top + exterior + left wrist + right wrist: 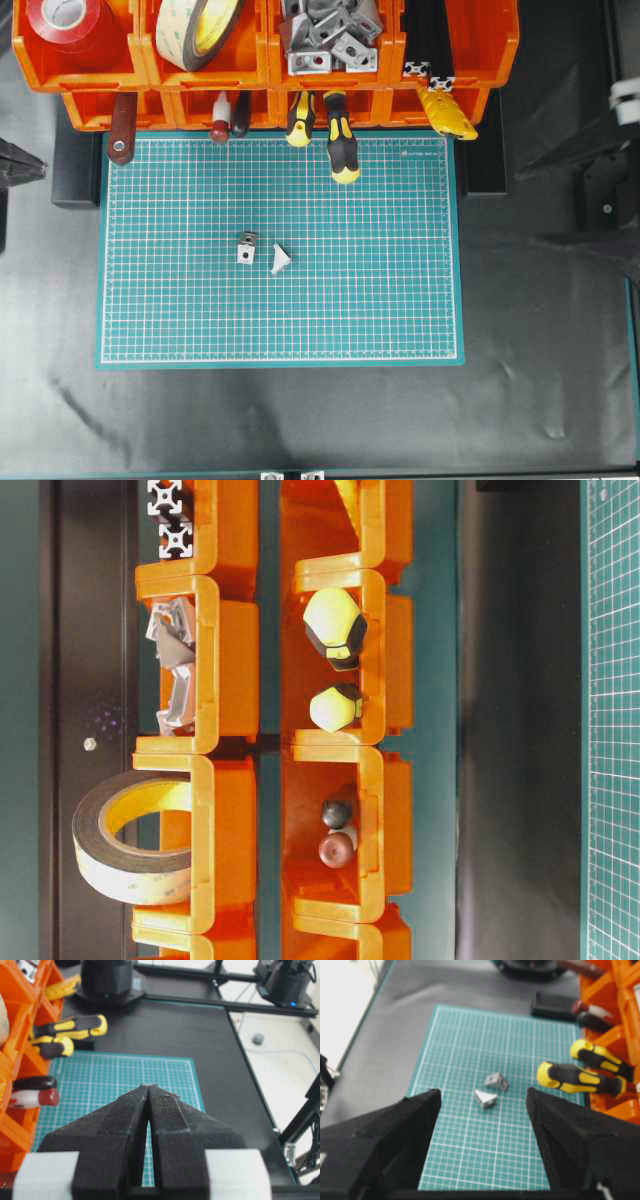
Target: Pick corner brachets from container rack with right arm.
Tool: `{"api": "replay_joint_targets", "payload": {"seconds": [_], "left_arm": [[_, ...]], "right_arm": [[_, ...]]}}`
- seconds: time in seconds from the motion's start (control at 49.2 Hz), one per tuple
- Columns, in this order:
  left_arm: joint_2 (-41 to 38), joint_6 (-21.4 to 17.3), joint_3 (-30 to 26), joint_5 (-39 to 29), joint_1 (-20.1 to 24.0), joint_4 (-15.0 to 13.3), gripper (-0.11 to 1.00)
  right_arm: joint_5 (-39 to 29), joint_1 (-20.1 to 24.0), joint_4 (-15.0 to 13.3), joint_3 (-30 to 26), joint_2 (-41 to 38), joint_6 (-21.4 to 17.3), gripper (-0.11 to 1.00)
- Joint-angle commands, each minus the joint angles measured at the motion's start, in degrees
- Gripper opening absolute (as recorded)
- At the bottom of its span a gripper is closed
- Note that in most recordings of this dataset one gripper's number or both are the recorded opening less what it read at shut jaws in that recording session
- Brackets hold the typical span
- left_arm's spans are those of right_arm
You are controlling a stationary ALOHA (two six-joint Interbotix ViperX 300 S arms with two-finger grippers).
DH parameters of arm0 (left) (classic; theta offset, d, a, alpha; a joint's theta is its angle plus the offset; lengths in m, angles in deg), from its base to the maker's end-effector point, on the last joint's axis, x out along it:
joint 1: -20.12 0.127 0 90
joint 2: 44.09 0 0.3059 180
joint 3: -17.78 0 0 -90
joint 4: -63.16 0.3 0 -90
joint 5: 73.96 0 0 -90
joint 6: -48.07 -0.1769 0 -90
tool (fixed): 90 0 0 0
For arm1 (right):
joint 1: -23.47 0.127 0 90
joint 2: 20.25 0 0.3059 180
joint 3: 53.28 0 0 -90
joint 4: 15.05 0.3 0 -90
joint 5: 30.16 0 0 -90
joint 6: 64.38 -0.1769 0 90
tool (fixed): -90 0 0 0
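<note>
A black table (300,420) carries a green cutting mat (400,300) and an orange bin rack (140,75); two small metal brackets (262,254) lie on the mat

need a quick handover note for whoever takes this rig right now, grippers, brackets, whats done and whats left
Left gripper: shut, empty, off the mat's left side.
Right gripper: open, empty, off the mat's right side.
Two corner brackets lie apart near the mat's middle.
More brackets fill one upper bin of the orange rack.
Done: two out. Left: pick the rest with the right arm.
</note>
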Motion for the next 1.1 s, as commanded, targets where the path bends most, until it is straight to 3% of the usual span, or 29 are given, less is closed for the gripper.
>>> {"api": "replay_joint_targets", "payload": {"seconds": [0.0,0.305,1.077], "left_arm": [[0.0,-0.2,-1.1,0.2,-0.1,0.2,0.0],[0.0,-0.2,-1.0,0.1,-0.1,0.2,0.0],[0.4,-1.1,-0.8,-0.2,-0.1,0.2,0.0]], "right_arm": [[0.5,-0.7,-0.3,0.0,0.9,-0.1,0.67],[0.4,-2.9,-0.3,0.6,1.5,-0.1,0.67],[0.4,-3.2,-0.3,1.9,1.6,-0.1,0.67]]}}
